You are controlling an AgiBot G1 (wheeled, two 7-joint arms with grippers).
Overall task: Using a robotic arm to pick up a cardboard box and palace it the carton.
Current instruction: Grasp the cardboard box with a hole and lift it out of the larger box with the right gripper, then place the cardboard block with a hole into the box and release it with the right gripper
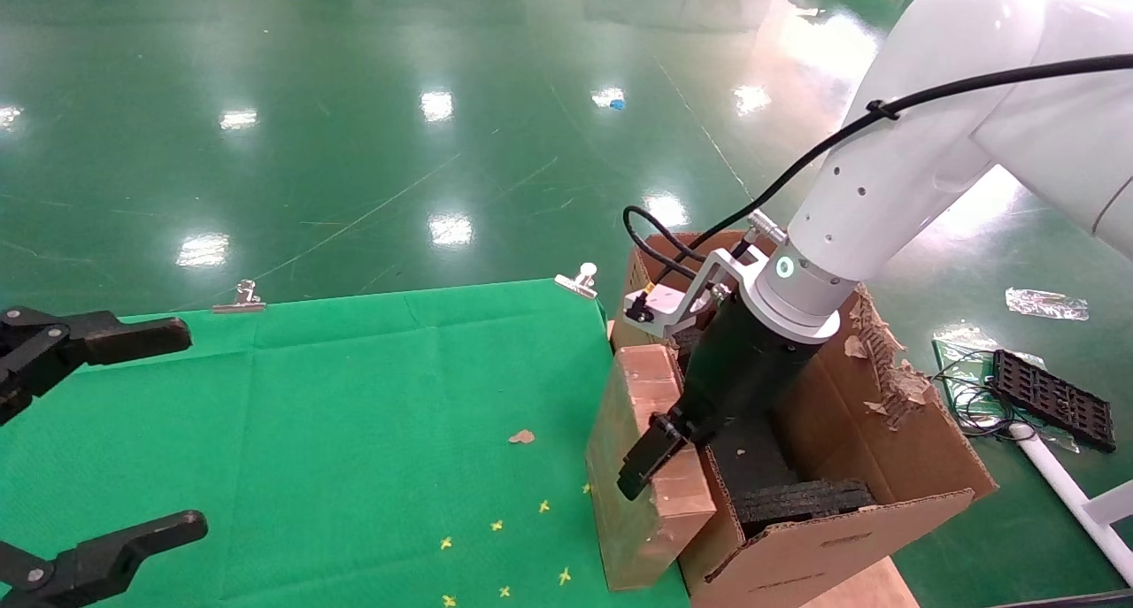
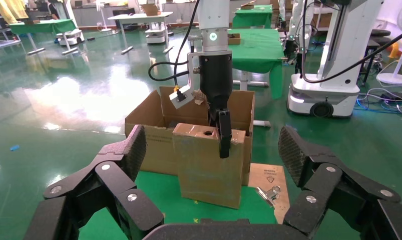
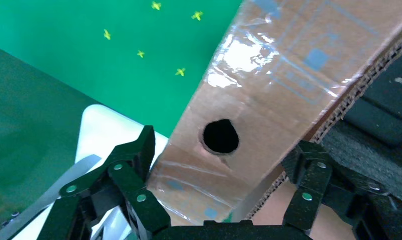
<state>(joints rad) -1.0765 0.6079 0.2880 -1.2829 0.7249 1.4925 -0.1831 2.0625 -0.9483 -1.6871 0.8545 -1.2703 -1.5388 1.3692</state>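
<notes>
Head view: right gripper (image 1: pixel 686 444) straddles top edge of the box (image 1: pixel 651 466), fingers either side, not yet clamped on it. Box stands upright against carton (image 1: pixel 885 466) outer wall, just left of the opening. Left gripper (image 1: pixel 97 440) wide open, parked well apart.

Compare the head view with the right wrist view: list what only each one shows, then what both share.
Only the head view: the right arm's white tube with its glowing ring, the carton with its torn flap, the left gripper open at the table's left, and two metal clips.

Only the right wrist view: the round finger hole.

Both: the right gripper straddling the cardboard box, black foam, and the green cloth.
</notes>
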